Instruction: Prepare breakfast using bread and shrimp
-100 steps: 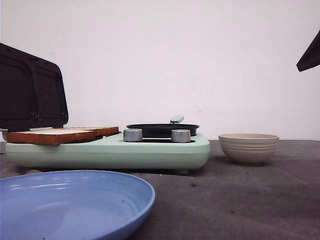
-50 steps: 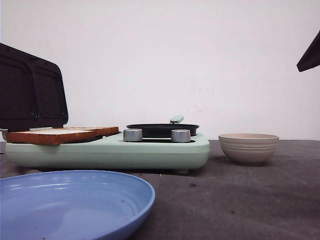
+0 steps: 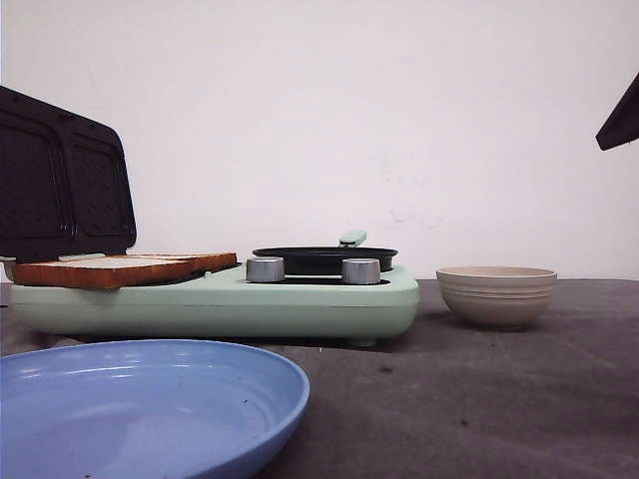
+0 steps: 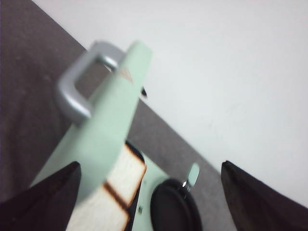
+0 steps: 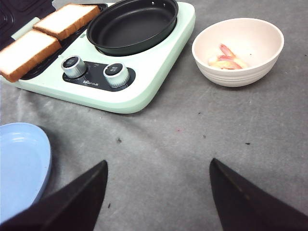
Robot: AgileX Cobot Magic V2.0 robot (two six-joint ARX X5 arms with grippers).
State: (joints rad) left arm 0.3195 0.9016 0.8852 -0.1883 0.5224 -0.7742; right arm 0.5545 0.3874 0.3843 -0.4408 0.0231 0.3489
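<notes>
Black fingers of the right gripper stand spread, empty, over grey cloth; the left gripper likewise gapes above the bread. Only the right wrist view shows shrimp inside the beige bowl. Since earlier, the right arm has edged slightly down

blue plate cut off at our front view's edge, lid and its handle blurred in left wrist view, bread partly hidden behind lid
</notes>
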